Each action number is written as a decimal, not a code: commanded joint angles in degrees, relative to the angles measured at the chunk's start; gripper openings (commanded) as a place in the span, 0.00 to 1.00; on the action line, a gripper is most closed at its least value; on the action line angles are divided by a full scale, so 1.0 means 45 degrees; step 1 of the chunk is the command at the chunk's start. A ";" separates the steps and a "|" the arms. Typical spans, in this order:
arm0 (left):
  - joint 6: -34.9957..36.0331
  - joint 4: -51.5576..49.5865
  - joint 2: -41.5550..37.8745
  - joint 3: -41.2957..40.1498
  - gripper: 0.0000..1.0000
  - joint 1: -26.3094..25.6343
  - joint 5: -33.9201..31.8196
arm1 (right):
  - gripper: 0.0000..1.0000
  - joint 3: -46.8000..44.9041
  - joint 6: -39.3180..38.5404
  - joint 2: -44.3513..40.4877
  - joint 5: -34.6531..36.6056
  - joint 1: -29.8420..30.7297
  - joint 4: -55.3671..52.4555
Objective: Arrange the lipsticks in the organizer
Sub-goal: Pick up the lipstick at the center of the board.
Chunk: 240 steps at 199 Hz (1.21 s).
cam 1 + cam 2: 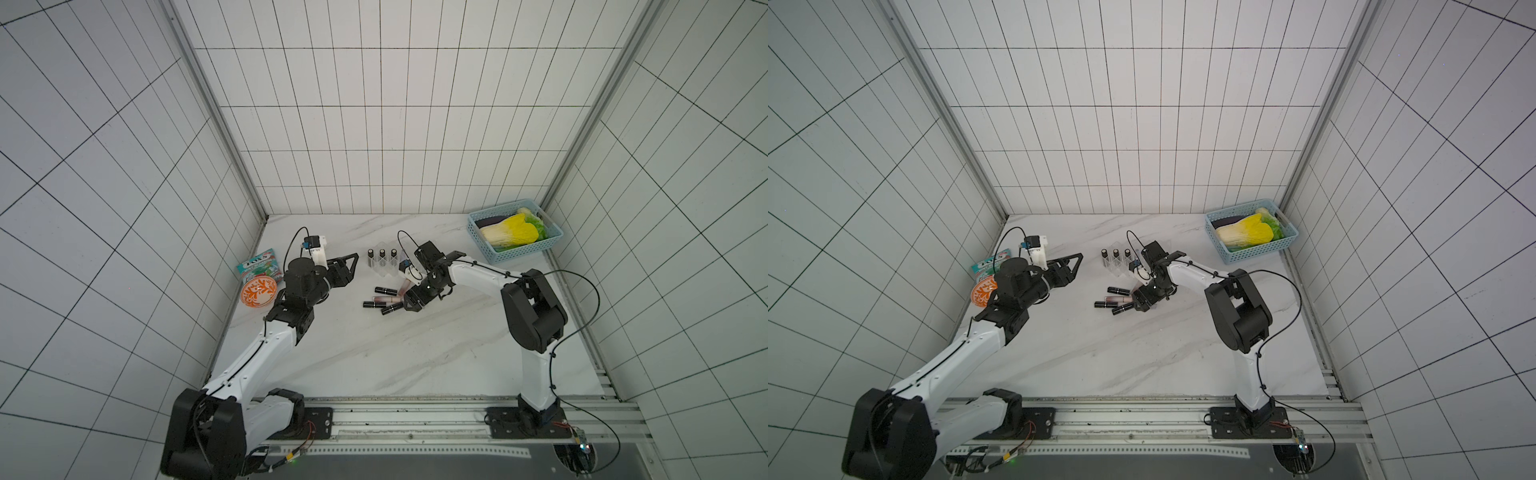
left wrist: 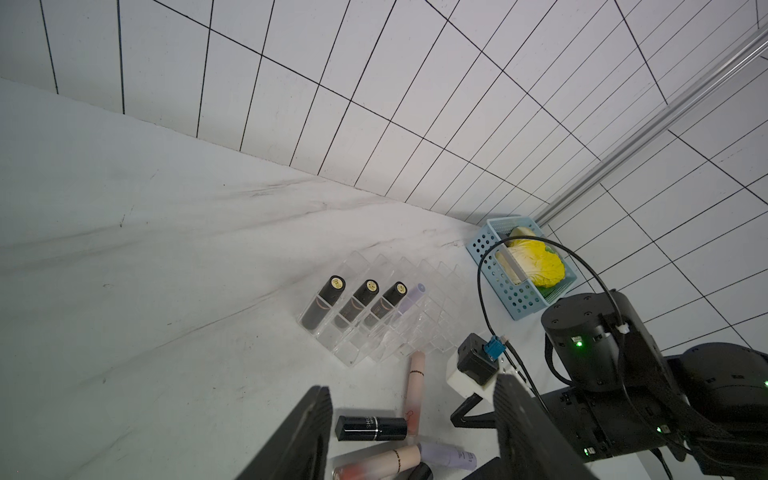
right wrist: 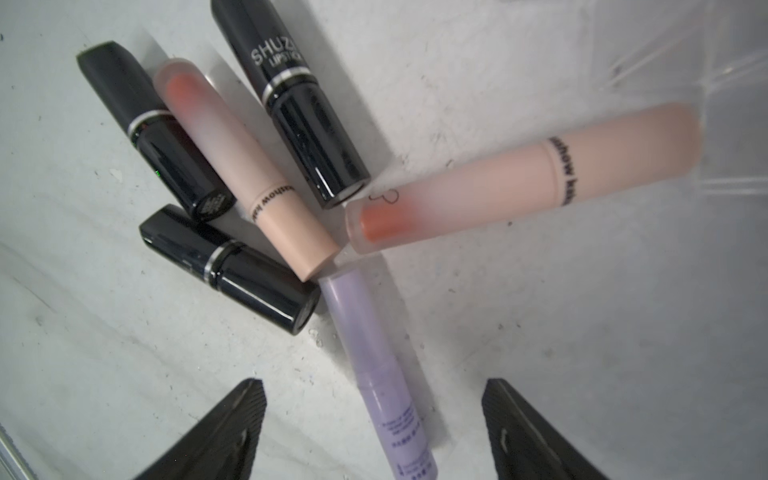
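Note:
The clear organizer (image 1: 385, 269) (image 2: 419, 328) stands mid-table with three black lipsticks (image 1: 382, 253) (image 2: 362, 301) upright in its back row and a lavender one (image 2: 410, 297) beside them. Several loose lipsticks (image 1: 383, 299) lie in front of it: black (image 3: 232, 270), pale pink (image 3: 528, 174) and lavender (image 3: 374, 374). My right gripper (image 1: 409, 305) (image 3: 374, 384) hangs low over this pile, open, its fingers either side of the lying lavender tube without touching it. My left gripper (image 1: 348, 269) (image 2: 413, 384) is open and empty, left of the organizer, pointing toward the pile.
A light-blue perforated basket (image 1: 524, 252) with a yellow cabbage sits in the back right corner. An orange patterned bowl (image 1: 258, 293) and a snack packet (image 1: 257, 265) lie by the left wall behind my left arm. Tiled walls close in three sides.

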 commanded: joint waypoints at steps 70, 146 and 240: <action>0.0202 -0.0079 -0.0177 0.0149 0.60 0.0105 0.0325 | 0.57 -0.0126 0.0531 0.0263 0.1547 0.0435 -0.1024; 0.0240 -0.0384 -0.0240 0.0480 0.60 0.0124 0.1029 | 0.29 -0.0498 0.1004 0.0262 0.2348 0.0559 -0.1244; 0.0026 -0.1036 0.0599 0.2154 0.80 0.0124 0.5874 | 0.19 -0.2974 0.2225 -0.4935 0.2313 0.0323 -0.0550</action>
